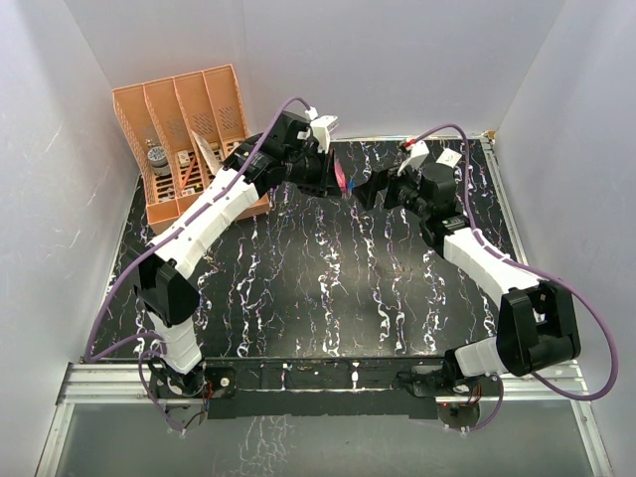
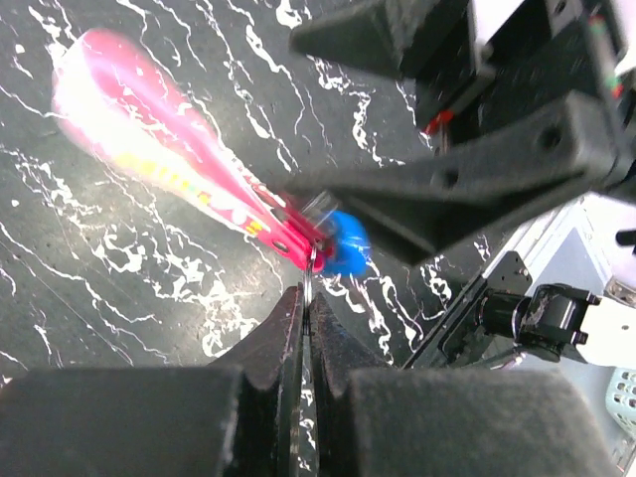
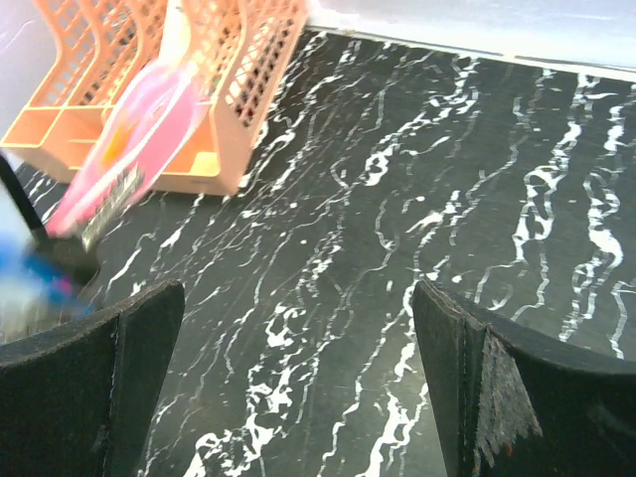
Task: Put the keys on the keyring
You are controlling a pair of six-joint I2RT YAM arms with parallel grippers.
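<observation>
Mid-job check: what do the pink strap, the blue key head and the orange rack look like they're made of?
keyring strap: looks like woven fabric or soft plastic, glossy red-pink with yellow print; it is blurred, so I am unsure.
blue key head: seemingly a plastic or rubber cover, smooth and uniformly bright.
rack: probably moulded plastic, matte peach, with lattice-patterned walls.

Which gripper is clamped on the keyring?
The left gripper: shut on the metal end of the keyring, beside the blue key. The right gripper is wide open, gripping nothing.
</observation>
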